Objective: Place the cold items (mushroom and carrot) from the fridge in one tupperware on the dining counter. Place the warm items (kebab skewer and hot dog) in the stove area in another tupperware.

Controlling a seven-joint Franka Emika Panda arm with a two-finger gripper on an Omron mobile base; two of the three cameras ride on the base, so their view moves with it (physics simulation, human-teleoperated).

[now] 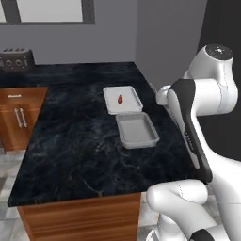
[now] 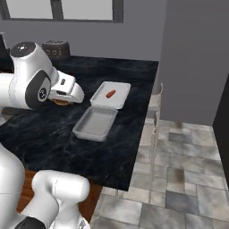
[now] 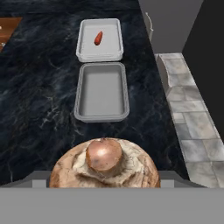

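A brown-tan mushroom (image 3: 104, 158) sits stem-up at the bottom of the hand view, with my gripper (image 2: 61, 101) shut on it above the dining counter (image 1: 75, 141). In the right base view the mushroom (image 2: 58, 102) shows as a tan patch under the hand. Ahead of it lie two pale-grey tupperwares end to end. The nearer tupperware (image 3: 83, 94) is empty. The farther tupperware (image 3: 111, 48) holds the small orange-red carrot (image 3: 98, 38), also seen as the carrot (image 1: 120, 99) from the left. The gripper hovers short of the nearer tupperware (image 2: 82, 129).
A dark toaster (image 1: 16, 59) stands on the back counter under a window. Wooden cabinets (image 1: 19, 115) lie left of the black top. A tall grey wall (image 2: 192, 62) rises just right of the counter's far end, with tiled floor (image 2: 188, 179) beside it.
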